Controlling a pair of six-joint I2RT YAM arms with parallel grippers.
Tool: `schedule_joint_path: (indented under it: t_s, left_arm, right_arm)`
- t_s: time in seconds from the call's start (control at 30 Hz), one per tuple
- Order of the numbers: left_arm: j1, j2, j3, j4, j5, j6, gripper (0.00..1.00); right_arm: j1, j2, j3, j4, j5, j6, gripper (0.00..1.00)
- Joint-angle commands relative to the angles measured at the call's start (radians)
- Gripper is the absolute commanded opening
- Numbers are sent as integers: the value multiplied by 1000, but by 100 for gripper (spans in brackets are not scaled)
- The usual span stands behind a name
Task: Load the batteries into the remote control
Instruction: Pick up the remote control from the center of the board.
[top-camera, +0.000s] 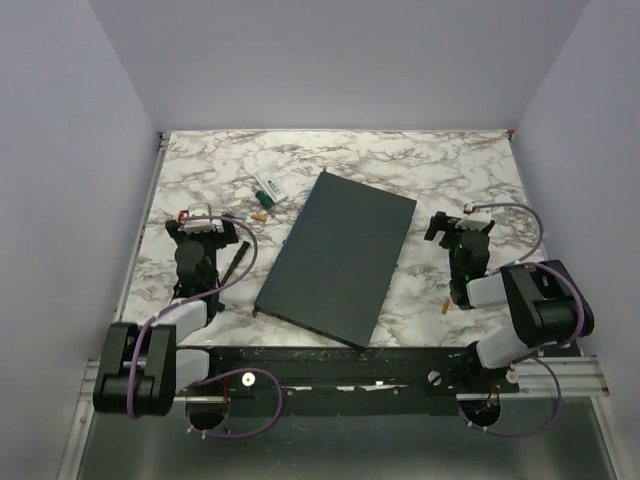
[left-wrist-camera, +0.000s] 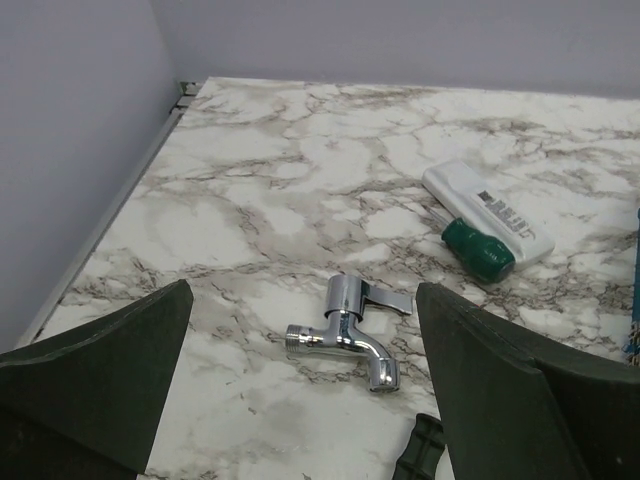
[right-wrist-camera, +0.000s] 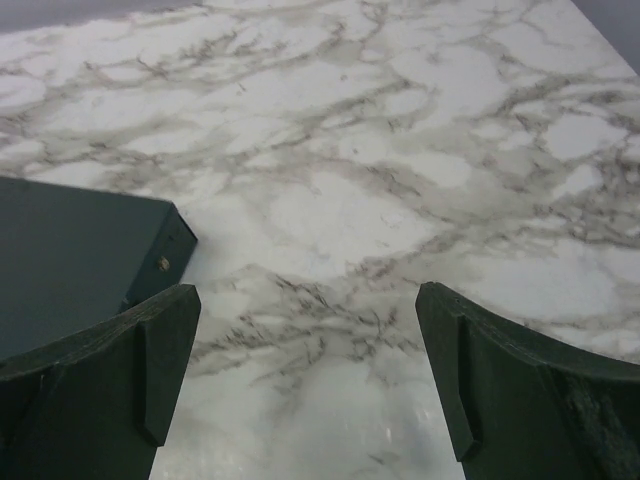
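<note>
The white remote control (top-camera: 268, 183) lies at the back left of the table; in the left wrist view it (left-wrist-camera: 487, 212) is at the far right, with a green-handled tool (left-wrist-camera: 478, 250) against it. A small orange battery (top-camera: 262, 215) lies just in front of it. Another orange battery (top-camera: 446, 307) lies by the right arm's base. My left gripper (top-camera: 222, 222) (left-wrist-camera: 302, 290) is open and empty, well above the table, short of the remote. My right gripper (top-camera: 452, 222) (right-wrist-camera: 307, 292) is open and empty over bare marble at the right.
A large dark grey slab (top-camera: 340, 255) fills the table's middle; its corner shows in the right wrist view (right-wrist-camera: 70, 250). A chrome tap (left-wrist-camera: 345, 330) lies just ahead of the left jaws. A black stick (top-camera: 235, 268) lies near the left arm.
</note>
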Motion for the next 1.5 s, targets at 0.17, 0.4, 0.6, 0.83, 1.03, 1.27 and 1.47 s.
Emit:
schedule_joint_path:
  t_s: [0.17,0.4,0.6,0.83,1.03,1.27,1.47]
  left_arm:
    - [-11,-345,248,-635,-226,-234,99]
    - [-10,-351,614,-1234,-149,-477,99]
    - [-8,-378,802,-1476,-43,-506,98]
    - [-1,-466,869,-1617,-28,-394,98]
    - [2,-533,798,-1636,-15,-240,98]
    - [1,-579,669,-1572,-36,-219,99]
    - [3,-600,648,-1571,-10,-238,99]
  right_arm:
    - [-6,-249,293,-466,-209,-23,100]
    - [-5,-142,683,-892,-533,216,100]
    - [80,27,828,-1002,-546,311,100]
    - [369,328,1224,-1262,-397,179,100]
    - [466,586,1545,-1364,-403,148,96]
    - [514,851,1877,-1469,-363,96,86]
    - [520,987,2031,-1448,-368,116,82]
